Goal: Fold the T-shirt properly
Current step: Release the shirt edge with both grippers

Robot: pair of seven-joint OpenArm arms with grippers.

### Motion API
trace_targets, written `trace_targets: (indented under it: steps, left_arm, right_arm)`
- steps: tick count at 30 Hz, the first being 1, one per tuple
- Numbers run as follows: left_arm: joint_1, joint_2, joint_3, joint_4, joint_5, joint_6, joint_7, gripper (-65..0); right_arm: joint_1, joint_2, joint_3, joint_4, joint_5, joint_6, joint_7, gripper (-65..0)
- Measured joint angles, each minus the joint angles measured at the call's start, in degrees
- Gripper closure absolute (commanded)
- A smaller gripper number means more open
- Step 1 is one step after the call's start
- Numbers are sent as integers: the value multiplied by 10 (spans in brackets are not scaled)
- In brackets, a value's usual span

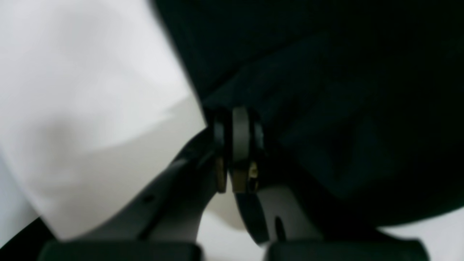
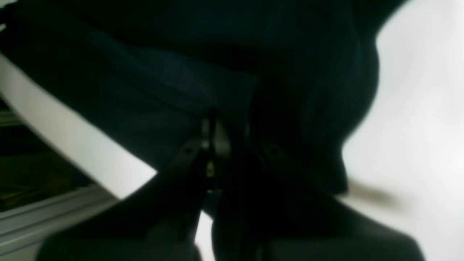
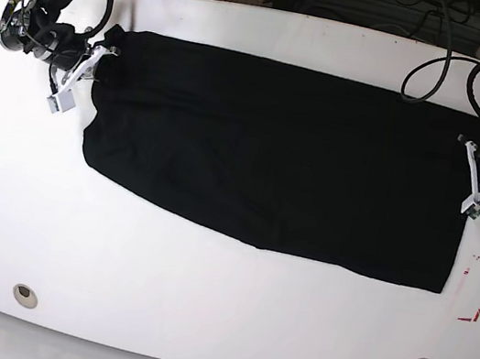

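Both grippers pinch the T-shirt (image 3: pixel 270 166) — the left gripper (image 3: pixel 474 179) at one end, the right gripper (image 3: pixel 95 70) at the other. Between them it is held with its back part up off the white table (image 3: pixel 201 294), folded once — more folds are left.

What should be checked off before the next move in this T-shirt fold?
1. Left pincer shut on the T-shirt: ok.
2. Right pincer shut on the opposite end: ok.
3. Cloth lies fully on the white table: not ok, the pinched back part is lifted.
4. Cloth flat between the pincers: ok, one dark strip.
5. Edges straight: not ok, front edge runs slanted.
6. Chest print position: cannot tell, none visible.
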Motion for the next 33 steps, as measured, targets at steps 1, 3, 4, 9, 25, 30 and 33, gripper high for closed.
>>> trace_targets:
  steps: [1,3,4,9,25,30,33]
  left_arm:
    - [0,-2,4,-4,1,0,-2,-168]
    - [-1,-5,9,-6,1,0,-11,-312]
    - [-1,-5,8,-6,0,0,-18,-363]
    - [-2,-5,4,-1,-2,0,-18,-446]
    - [103,45,-105,155,2,0,10,-444]
    - [107,71,-105,155,3,0,0,-444]
    - [106,86,-104,143,4,0,3,-444]
  right_arm:
    - [4,1,0,0,-17,0,0,-143]
    - [8,0,3,0,-34,0,0,-287]
    - [9,1,4,0,-34,0,0,-346]
    - [-11,0,10,36,-40,-1,-2,-503]
    - [-115,-26,122,167,-42,-2,0,-417]
    - [-103,-41,108,122,-50,-2,7,-415]
    - [-93,-49,109,101,-96,-3,17,-414]
